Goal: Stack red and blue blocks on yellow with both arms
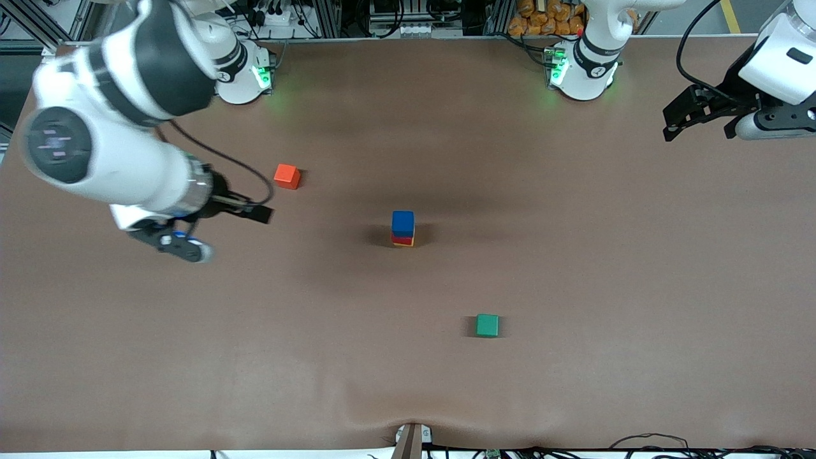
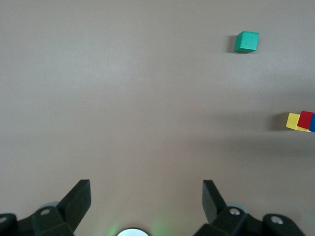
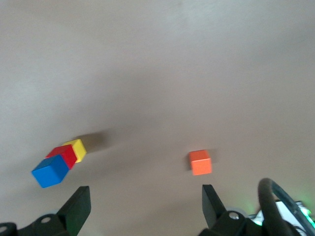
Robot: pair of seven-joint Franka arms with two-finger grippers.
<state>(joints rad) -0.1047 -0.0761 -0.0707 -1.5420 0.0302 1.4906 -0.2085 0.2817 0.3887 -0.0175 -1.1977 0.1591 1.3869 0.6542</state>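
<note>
Standing mid-bench: blue block [image 1: 402, 223] on red block [image 1: 402, 240] on yellow cube [image 1: 403, 244]. Hanging wide-fingered, empty: left gripper [image 1: 696, 119] and right gripper [image 1: 231, 231], over opposite bench ends.

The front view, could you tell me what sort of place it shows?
Probably a robotics lab. Two white arms are bolted along one edge of a brown table, cables and metal framing run past it, and only coloured cubes lie there, such as the green cube.
</note>
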